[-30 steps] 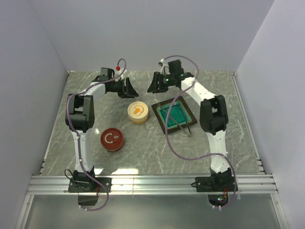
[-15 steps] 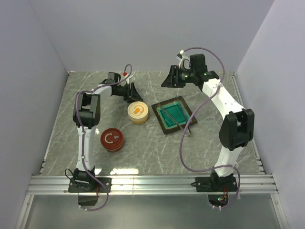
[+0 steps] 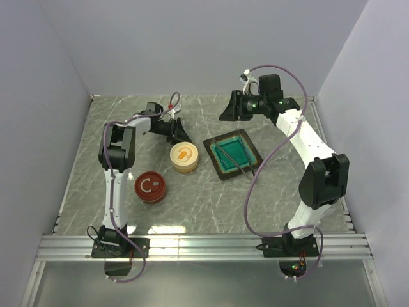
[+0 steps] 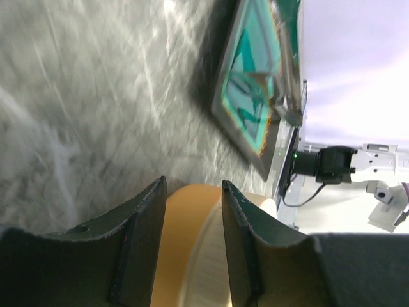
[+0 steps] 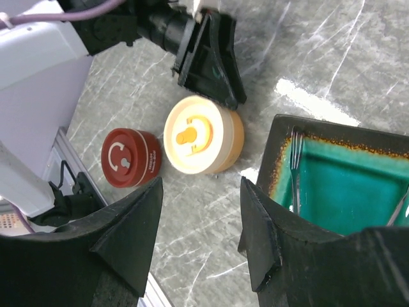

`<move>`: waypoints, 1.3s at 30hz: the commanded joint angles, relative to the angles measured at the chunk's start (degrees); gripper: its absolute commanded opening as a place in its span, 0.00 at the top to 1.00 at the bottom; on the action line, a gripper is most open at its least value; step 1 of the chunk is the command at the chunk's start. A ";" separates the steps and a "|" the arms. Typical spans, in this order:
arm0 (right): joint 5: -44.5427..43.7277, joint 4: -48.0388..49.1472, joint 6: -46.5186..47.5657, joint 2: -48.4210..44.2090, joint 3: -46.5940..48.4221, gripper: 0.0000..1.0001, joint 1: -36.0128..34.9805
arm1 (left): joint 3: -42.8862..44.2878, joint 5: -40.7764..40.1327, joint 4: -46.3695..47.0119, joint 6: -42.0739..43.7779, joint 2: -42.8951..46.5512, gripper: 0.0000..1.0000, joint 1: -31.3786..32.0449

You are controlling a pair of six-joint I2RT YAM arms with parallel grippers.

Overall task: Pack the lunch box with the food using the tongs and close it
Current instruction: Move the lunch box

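Note for you, clock read on the top view with 12 at the far wall.

Tongs (image 3: 238, 161): they lie flat in the teal tray (image 3: 213, 160), which sits on the counter (image 3: 211, 208) just off centre toward 2 o'clock. Their long axis runs from about 10 o'clock to about 4 o'clock. The 4 o'clock end reaches the tray's near-right rim. In the right wrist view one thin arm ends in a forked tip that points at the tray corner nearest the cream tub (image 3: 185, 157). A second arm shows at that view's right edge. The end where the arms join is hidden behind a finger.

Left end effector (image 3: 179, 132): it sits just beside the cream tub's rim, on the tub's 12 o'clock side. You cannot tell from these views whether it touches the tub. In the left wrist view its fingers (image 4: 144, 243) stand apart, and the tub's pale side shows through the gap, behind them. Nothing is pinched.

Right end effector (image 3: 226, 113): it hangs above the counter at 12 o'clock of the tray, past the tray's far edge. Its fingers (image 5: 128, 236) are spread wide with only counter between them.

Red tub (image 3: 150, 187): it stands at about 8 o'clock of the cream tub, near it but apart. Each tub shows a marked top.
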State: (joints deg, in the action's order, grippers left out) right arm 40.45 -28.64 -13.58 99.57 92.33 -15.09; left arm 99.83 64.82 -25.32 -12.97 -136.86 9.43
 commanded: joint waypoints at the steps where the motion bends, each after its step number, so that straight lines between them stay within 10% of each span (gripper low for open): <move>1: 1.39 -0.09 1.45 -2.71 -0.23 0.41 0.50 | -3.84 2.51 -5.08 5.32 3.35 0.55 0.32; 16: 2.53 1.13 0.75 -4.64 -1.63 0.41 0.50 | -21.16 0.49 -5.53 9.98 14.25 0.57 3.40; 39: 2.88 0.26 1.19 -4.38 -1.37 0.40 0.50 | -24.77 -1.98 -13.61 17.72 17.85 0.59 5.77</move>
State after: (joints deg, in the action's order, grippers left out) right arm 42.74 -28.77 -13.23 97.60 90.39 -14.98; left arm 75.13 62.70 -36.84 2.61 -121.58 14.74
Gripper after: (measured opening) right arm 0.601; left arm 0.406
